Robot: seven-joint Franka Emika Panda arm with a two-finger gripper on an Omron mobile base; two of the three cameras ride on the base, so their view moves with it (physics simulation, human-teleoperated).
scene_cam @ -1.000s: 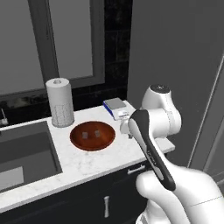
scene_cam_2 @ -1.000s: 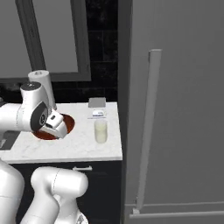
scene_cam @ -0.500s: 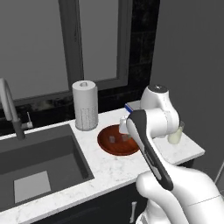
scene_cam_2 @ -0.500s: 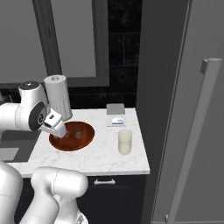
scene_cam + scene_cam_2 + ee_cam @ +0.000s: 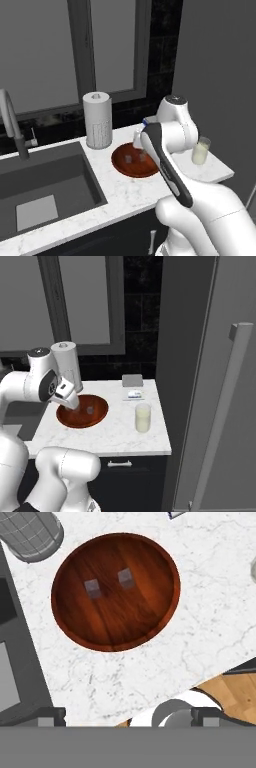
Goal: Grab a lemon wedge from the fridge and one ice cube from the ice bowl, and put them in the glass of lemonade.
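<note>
Hand view: ice bowl [image 5: 115, 592] directly below me, two cubes inside. My claw [image 5: 127, 717] spread wide, empty. Ice step on; next descend onto ice cube [image 5: 125, 576]. Glass of lemonade [image 5: 143, 417] right of bowl.

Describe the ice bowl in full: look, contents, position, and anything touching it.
The ice bowl is wide, shallow and round, reddish-brown with a wood-like grain and a slightly darker rim. It sits upright on the white marbled counter, between the perforated paper-towel cylinder and the glass of lemonade, right of the sink. Two small translucent grey ice cubes lie apart on its floor. The open gripper hovers above it; nothing but the counter appears to touch it.
</note>
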